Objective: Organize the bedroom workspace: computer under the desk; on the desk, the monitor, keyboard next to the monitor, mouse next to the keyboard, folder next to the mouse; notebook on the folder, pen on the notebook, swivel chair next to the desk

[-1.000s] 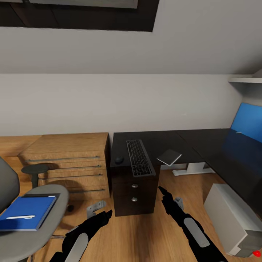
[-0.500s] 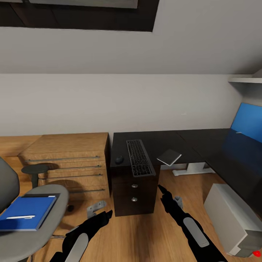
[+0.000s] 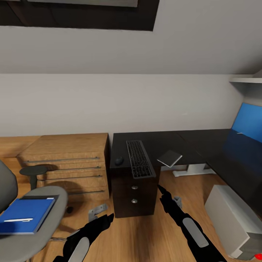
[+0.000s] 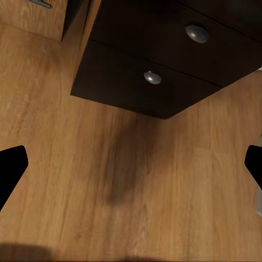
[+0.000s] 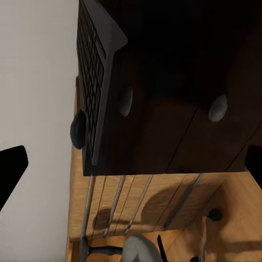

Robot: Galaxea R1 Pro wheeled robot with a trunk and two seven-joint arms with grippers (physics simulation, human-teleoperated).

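Black end effectors, both spread wide and empty, hang low before the dark tabletop.
Left end effector is nearest the swivel chair, where the blue folder lies flat under a pen: probably light, stiff, slippery; pinch an overhanging edge.

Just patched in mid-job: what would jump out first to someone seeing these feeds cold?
Probably the bright blue folder with a white pen on it, lying on the grey swivel chair at the left. Next, the keyboard overhanging the front edge of the dark desk, with the mouse beside it. The blue monitor glows at the far right.
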